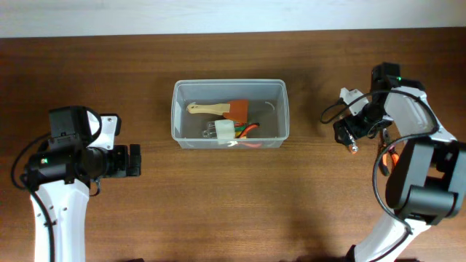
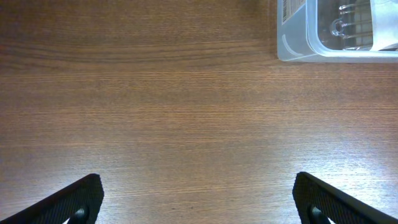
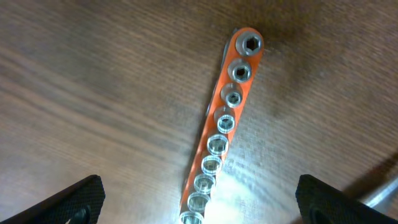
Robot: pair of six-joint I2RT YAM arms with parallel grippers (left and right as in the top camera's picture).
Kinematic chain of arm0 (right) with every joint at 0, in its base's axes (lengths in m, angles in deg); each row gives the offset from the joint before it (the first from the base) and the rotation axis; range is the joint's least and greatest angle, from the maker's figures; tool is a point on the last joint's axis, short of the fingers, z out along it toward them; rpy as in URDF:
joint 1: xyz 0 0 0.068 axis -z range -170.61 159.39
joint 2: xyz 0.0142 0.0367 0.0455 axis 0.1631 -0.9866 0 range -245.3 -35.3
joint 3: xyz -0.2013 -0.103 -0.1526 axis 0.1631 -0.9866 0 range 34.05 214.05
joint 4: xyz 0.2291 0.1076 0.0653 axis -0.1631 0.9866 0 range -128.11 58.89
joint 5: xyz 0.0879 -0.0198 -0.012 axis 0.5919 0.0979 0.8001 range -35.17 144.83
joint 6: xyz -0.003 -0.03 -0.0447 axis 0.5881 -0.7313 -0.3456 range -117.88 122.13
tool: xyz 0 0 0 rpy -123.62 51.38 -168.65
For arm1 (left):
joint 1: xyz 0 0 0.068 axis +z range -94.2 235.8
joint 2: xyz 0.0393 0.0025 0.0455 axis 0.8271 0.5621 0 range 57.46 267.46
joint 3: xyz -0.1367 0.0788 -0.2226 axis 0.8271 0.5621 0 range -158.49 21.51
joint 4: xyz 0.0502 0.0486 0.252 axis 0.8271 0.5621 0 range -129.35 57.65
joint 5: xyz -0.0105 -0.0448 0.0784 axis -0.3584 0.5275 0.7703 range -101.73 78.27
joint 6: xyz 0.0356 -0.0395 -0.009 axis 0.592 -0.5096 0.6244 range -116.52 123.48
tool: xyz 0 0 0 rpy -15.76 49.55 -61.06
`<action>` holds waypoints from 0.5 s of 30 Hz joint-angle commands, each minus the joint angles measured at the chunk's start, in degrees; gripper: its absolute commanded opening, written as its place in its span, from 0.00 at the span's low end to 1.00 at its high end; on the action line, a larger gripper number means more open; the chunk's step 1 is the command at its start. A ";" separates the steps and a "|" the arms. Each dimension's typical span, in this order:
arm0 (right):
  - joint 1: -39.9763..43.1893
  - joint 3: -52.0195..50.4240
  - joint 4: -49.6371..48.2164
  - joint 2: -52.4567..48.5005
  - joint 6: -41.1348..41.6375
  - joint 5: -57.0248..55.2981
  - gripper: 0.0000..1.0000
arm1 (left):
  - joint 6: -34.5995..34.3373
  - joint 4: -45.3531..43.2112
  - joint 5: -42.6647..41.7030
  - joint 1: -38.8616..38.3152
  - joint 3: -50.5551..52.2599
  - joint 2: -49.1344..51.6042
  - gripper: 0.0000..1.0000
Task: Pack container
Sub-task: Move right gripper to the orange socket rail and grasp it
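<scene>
The label (image 2: 291, 9) on the container (image 2: 292, 48) is unreadable.

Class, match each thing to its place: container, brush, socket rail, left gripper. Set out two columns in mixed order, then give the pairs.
1 container
2 brush
3 socket rail
4 left gripper

A on the table, under the open right gripper
B middle of the table
C inside the container
D open, over bare wood

Pairs: 1-B, 2-C, 3-A, 4-D
</scene>
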 commanded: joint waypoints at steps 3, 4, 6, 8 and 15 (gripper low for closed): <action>0.11 -0.31 -1.29 -3.52 -0.20 0.87 0.99 | -0.55 0.09 -0.85 0.11 0.17 -0.66 0.99; 0.11 -0.31 -1.53 -3.87 -0.20 1.03 0.99 | -0.55 0.09 -0.85 0.11 0.17 -0.66 0.99; 0.11 -0.31 -2.16 -4.72 -0.17 1.25 0.99 | -0.55 0.09 -0.85 0.11 0.17 -0.66 0.99; 0.11 -0.31 -2.71 -5.38 0.04 1.29 1.00 | -0.55 0.09 -0.85 0.11 0.17 -0.66 0.99; 0.11 -0.31 -3.39 -7.56 0.72 1.22 0.97 | -0.55 0.09 -0.85 0.11 0.17 -0.66 0.99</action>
